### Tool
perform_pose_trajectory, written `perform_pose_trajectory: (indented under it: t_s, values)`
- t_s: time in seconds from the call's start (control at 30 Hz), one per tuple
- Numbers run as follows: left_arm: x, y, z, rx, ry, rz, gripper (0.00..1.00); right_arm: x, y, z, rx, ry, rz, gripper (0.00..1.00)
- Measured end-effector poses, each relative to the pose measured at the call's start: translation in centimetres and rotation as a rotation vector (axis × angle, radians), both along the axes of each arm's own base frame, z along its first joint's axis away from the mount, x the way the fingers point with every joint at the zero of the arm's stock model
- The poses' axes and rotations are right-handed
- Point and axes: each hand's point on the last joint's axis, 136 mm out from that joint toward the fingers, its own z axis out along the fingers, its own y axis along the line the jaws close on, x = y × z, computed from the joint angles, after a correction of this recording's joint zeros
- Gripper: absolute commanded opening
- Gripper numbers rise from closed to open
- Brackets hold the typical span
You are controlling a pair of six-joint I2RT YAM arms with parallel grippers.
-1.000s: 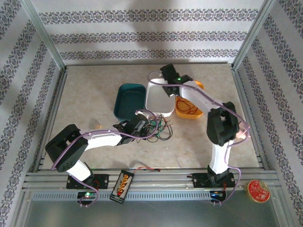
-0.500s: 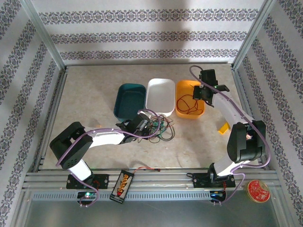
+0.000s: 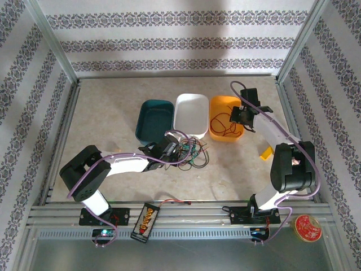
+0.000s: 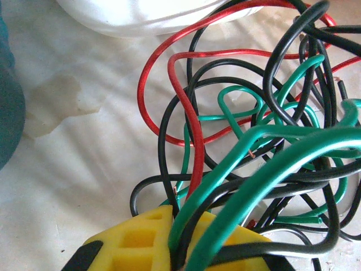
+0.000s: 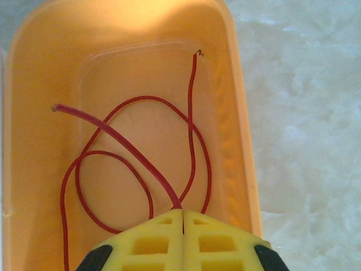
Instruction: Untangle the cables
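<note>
The left pincer is closed on the tangled bunch of thin red, green and black wires. Green and black strands pass through the narrow gap between its yellow fingers. The rest of the bunch lies loose just in front of the fingertips, on the beige stone-patterned table. Beyond the bunch, straight ahead of this pincer, is the edge of a white plastic tray. A dark teal plastic tray is at its left side.

In the view from above, the left pincer sits at the near-left side of the bunch.

The right pincer has its two yellow fingers pressed together, and it holds one thin red wire between them. This wire goes out from the fingertips and lies in loops on the floor of the orange plastic tray, directly under and ahead of the pincer. From above, the right pincer is over the right part of the orange tray, well apart from the bunch.
</note>
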Motion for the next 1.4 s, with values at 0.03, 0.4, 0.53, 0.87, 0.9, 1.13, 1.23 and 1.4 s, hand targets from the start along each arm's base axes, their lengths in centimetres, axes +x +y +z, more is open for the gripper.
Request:
perform_pose_trajectory:
  t_s: [0.03,0.4,0.53,0.87,0.9,1.13,1.23,1.4]
  values:
    - [0.0,0.0,-0.1,0.001,0.001,0.0,0.0,0.1,0.0,-0.3,0.002,0.005,0.0,0.0]
    - [-0.2,0.2,-0.3,0.003,0.003,0.0,0.0,1.7,0.7,-4.2,0.051,0.088,-0.033,0.0]
    - [-0.2,0.2,-0.3,0.003,0.003,0.0,0.0,2.4,0.8,-5.3,0.048,0.102,-0.06,0.0]
    - [-0.2,0.2,-0.3,0.003,0.003,-0.001,0.0,2.0,1.3,-8.5,-0.008,0.165,-0.117,0.0]
    - [-0.2,0.2,-0.3,0.003,0.003,-0.001,0.0,2.1,1.6,-8.6,-0.012,0.164,-0.111,0.0]
    - [-0.3,0.1,-0.3,-0.002,0.006,-0.005,0.0,2.9,3.3,-7.9,-0.028,0.118,-0.039,0.3]
    - [-0.3,0.1,-0.2,-0.005,0.006,-0.007,0.0,3.2,3.5,-6.7,-0.029,0.083,-0.024,0.37]
    - [-0.3,0.0,-0.2,-0.007,0.006,-0.008,0.0,4.1,3.5,-2.4,-0.016,-0.031,-0.016,0.42]
